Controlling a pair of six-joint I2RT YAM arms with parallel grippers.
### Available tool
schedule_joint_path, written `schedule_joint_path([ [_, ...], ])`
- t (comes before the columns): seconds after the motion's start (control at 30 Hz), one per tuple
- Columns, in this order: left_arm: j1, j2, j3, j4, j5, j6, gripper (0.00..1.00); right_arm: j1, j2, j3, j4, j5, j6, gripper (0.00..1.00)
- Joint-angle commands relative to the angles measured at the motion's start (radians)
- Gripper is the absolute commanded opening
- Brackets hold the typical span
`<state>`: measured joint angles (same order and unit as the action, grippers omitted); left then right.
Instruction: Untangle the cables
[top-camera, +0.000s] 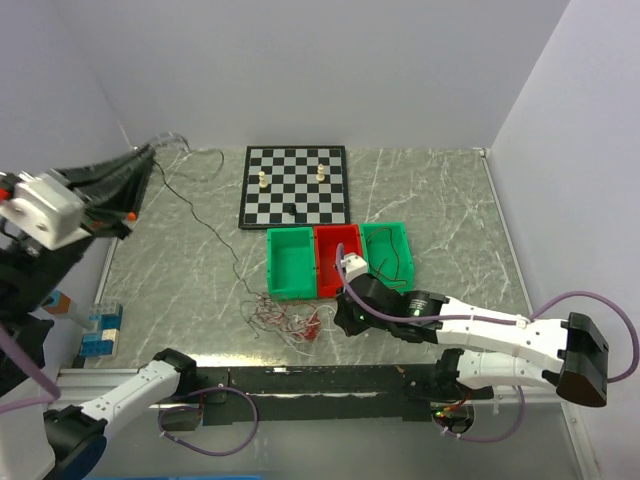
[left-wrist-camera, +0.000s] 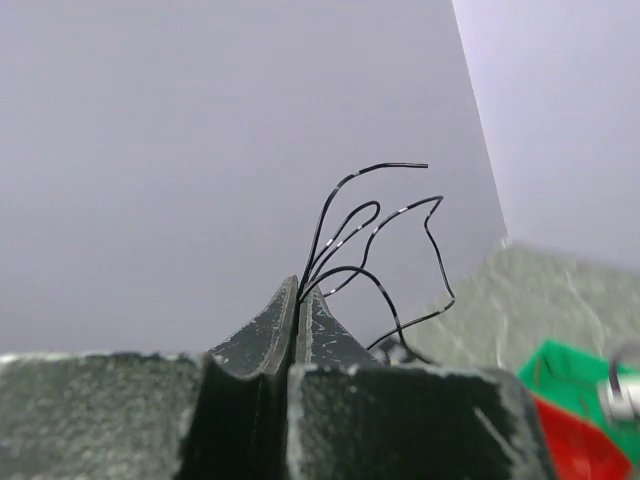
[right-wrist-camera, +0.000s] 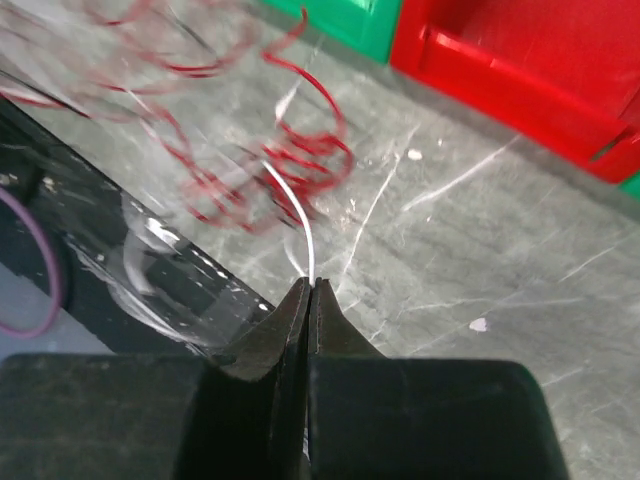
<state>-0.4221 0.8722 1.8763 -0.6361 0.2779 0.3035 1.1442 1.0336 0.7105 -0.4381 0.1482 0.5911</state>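
A tangle of thin red, black and white cables lies on the marble table in front of the bins. A black cable runs taut from it up to the far left. My left gripper is raised at the far left, shut on the black cable's loops. My right gripper is low at the tangle's right edge, shut on a white cable; red curls lie just beyond its tips.
Two green bins flank a red bin right behind the tangle. A chessboard with a few pieces lies farther back. Blue blocks sit at the left. The table's front edge is close to the tangle.
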Motion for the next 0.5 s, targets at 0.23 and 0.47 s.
schedule_joint_path([
  [0.23, 0.003, 0.083, 0.084, 0.248, 0.046, -0.144, 0.03, 0.032, 0.016, 0.038, -0.013, 0.079, 0.006, 0.05],
  [0.47, 0.003, 0.056, 0.018, 0.253, 0.043, -0.118, 0.03, 0.034, -0.061, 0.191, 0.151, 0.041, -0.16, 0.6],
])
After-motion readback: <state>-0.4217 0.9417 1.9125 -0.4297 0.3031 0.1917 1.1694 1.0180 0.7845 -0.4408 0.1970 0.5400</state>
